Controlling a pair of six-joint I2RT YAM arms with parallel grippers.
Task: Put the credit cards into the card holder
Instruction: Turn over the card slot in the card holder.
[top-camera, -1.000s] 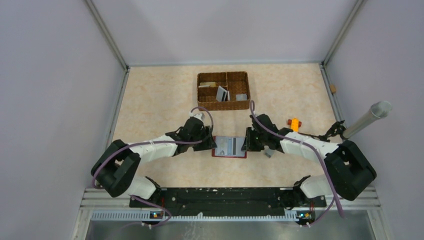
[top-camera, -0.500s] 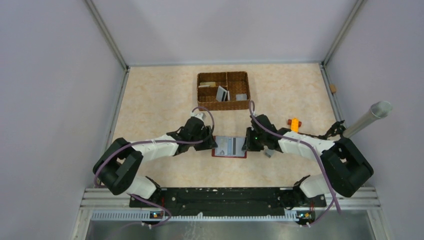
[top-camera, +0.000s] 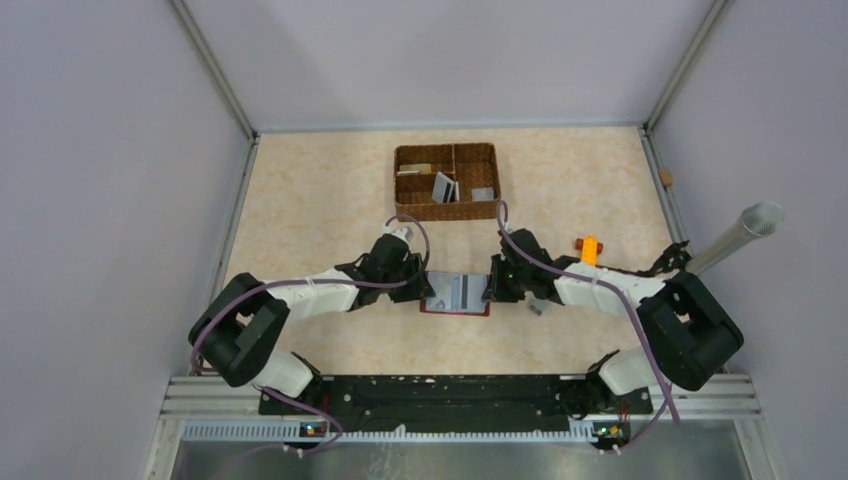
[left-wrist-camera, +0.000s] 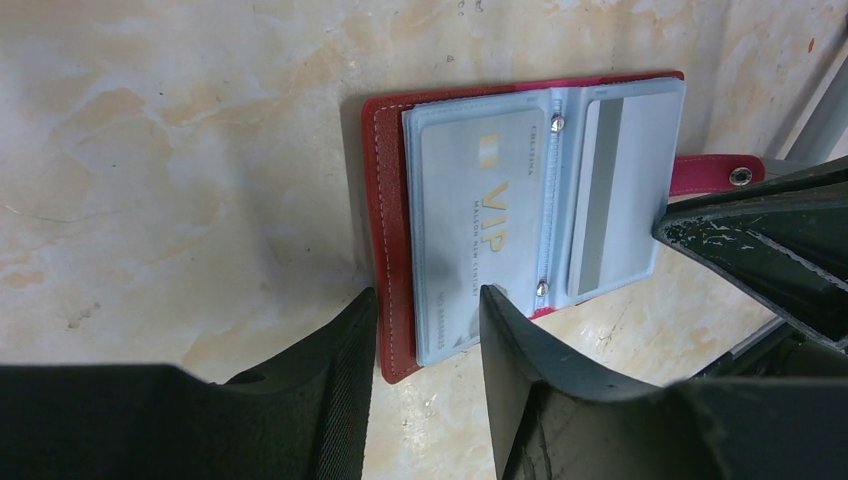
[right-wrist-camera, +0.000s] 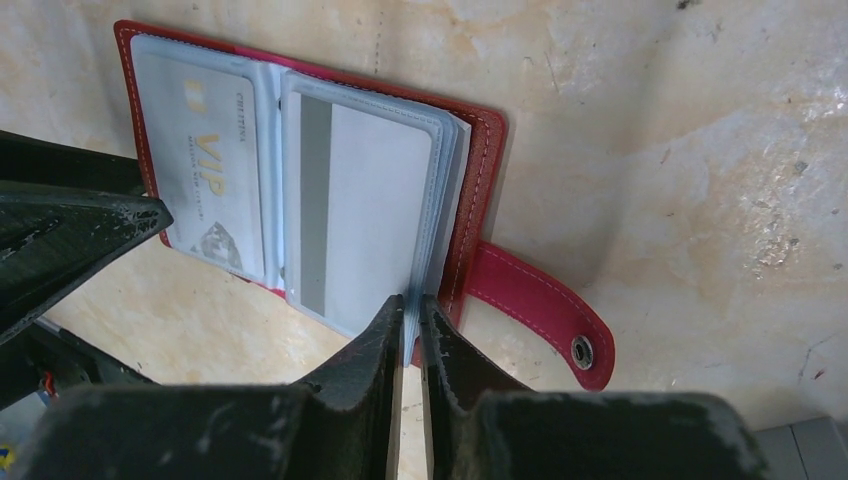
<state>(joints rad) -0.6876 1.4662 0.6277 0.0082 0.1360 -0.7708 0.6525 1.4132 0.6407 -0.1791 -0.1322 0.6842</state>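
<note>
Top view: card holder (top-camera: 456, 293) ends hidden under left gripper (top-camera: 428, 293) and right gripper (top-camera: 488, 290). Basket (top-camera: 445, 211) contents too small to sort.

Shows white shells along the left arm (top-camera: 305, 293) and right arm (top-camera: 600, 290), bulky black housings at the joints, purple cables (top-camera: 225, 305) looping alongside. Ends in matte black tapered fingers (right-wrist-camera: 350, 390), edges scuffed pale.

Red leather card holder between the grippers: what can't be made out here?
- Top view: red leather card holder too small to read; both grippers overlap its ends.
- Left wrist view: its near corner sits inside the left gripper; contact unclear.
- Right wrist view: right gripper tips hide how many clear sleeves they pinch.
- Brown wicker basket, top view: grey cards inside too small to count.
</note>
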